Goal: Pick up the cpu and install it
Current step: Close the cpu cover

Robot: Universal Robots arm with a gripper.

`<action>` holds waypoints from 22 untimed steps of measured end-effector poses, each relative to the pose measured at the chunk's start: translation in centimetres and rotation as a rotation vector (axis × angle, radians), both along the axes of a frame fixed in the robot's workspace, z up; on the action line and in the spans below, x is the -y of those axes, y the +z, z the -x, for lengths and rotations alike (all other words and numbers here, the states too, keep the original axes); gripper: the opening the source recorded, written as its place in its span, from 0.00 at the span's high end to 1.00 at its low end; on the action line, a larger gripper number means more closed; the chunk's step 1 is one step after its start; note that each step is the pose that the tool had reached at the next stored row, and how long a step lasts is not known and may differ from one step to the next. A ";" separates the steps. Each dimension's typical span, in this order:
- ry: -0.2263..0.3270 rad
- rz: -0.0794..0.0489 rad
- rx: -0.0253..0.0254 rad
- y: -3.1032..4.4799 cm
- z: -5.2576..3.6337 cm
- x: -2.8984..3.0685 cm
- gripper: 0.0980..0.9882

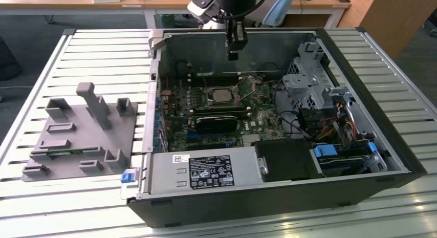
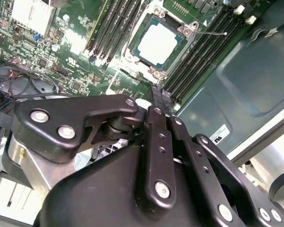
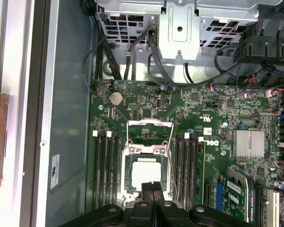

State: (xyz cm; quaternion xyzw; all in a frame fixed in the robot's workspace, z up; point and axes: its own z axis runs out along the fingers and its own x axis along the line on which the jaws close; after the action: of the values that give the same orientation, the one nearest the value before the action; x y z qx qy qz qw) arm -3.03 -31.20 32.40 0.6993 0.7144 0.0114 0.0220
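Note:
The cpu (image 1: 220, 94) is a small silvery square lying in the motherboard's socket inside the open computer case (image 1: 147, 120). Both wrist views show the cpu (image 2: 157, 40) (image 3: 146, 171) seated flat within the metal socket frame (image 3: 130, 150). The socket's load plate (image 3: 149, 130) stands hinged up on the side toward the drive cage. My gripper (image 1: 234, 55) hangs above the board over the far side of the case, well clear of the chip. Its black fingers (image 2: 161, 97) are pressed together with nothing between them, as the first wrist view of the gripper (image 3: 153, 187) confirms.
A grey tray (image 1: 75, 133) with upright holders lies on the slatted table at the exterior view's left. Inside the case are a power supply (image 1: 204, 171), a metal drive cage (image 1: 307, 84) with cables, and dark memory slots (image 3: 105, 170) on both sides of the socket.

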 end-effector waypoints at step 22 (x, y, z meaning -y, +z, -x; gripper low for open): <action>0.000 0.000 -0.0002 -0.25 -0.72 0.00 0.99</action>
State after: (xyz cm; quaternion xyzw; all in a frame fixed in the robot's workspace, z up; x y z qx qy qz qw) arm -2.31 -31.20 32.15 0.6992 0.7145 0.0113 0.0219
